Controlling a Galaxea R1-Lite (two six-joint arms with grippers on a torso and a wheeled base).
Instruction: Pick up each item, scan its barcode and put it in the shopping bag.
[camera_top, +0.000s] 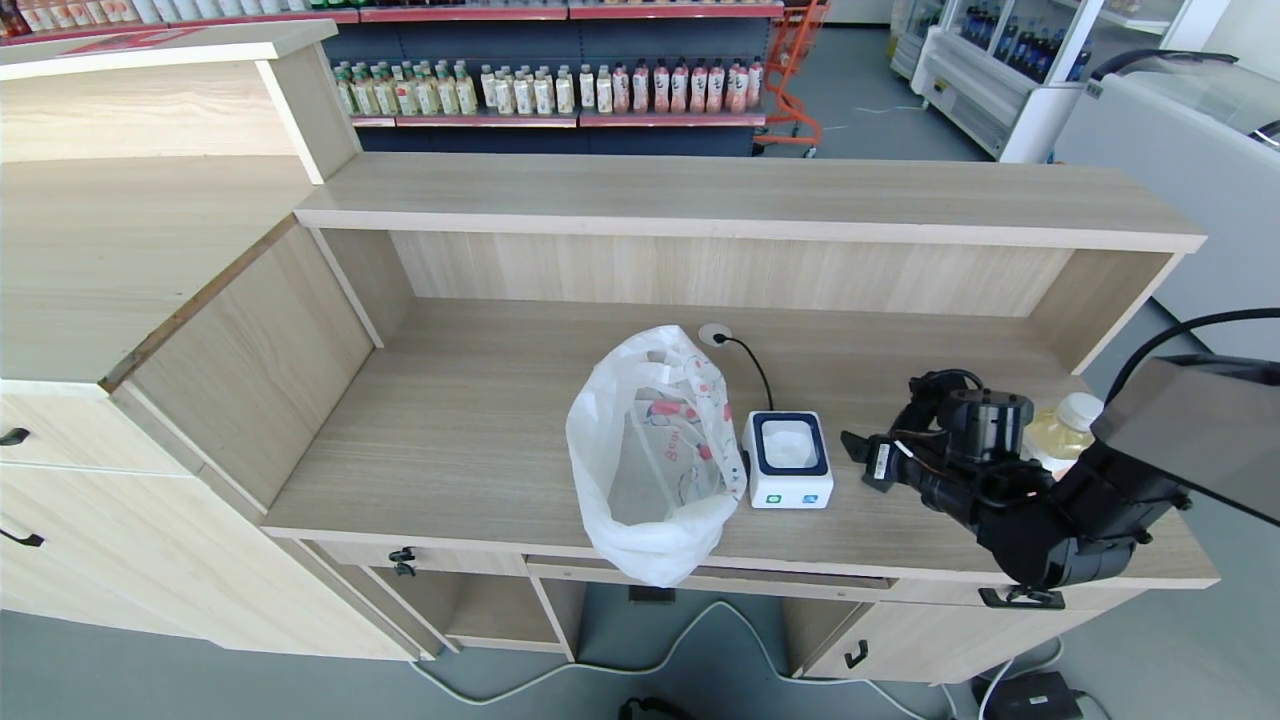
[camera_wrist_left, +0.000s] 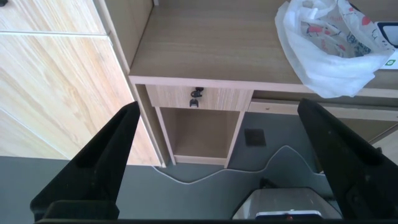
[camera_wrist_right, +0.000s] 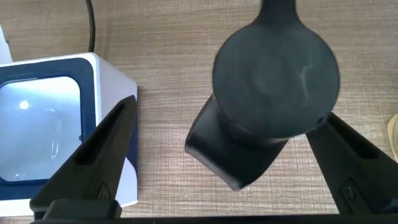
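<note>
Right claw (camera_wrist_right: 227, 112): spread wide astride dark round-topped object (camera_wrist_right: 277, 81), beside white blue-rimmed scanner box (camera_wrist_right: 43, 118). Left claw (camera_wrist_left: 217, 104): wide, empty.

Left gripper (camera_wrist_left: 219, 106) and right gripper (camera_wrist_right: 229, 112) both hold their jaws wide apart

Pale wood worktop (camera_top: 470, 440) sat under raised ledge (camera_top: 740, 200). Behind, shop shelves (camera_top: 560, 120) carried bottle rows. Grey floor (camera_top: 880, 110), white chillers (camera_top: 1000, 90) right, orange rack (camera_top: 800, 70) beside shelves, drawer cabinet (camera_top: 60, 480) stood left.
</note>
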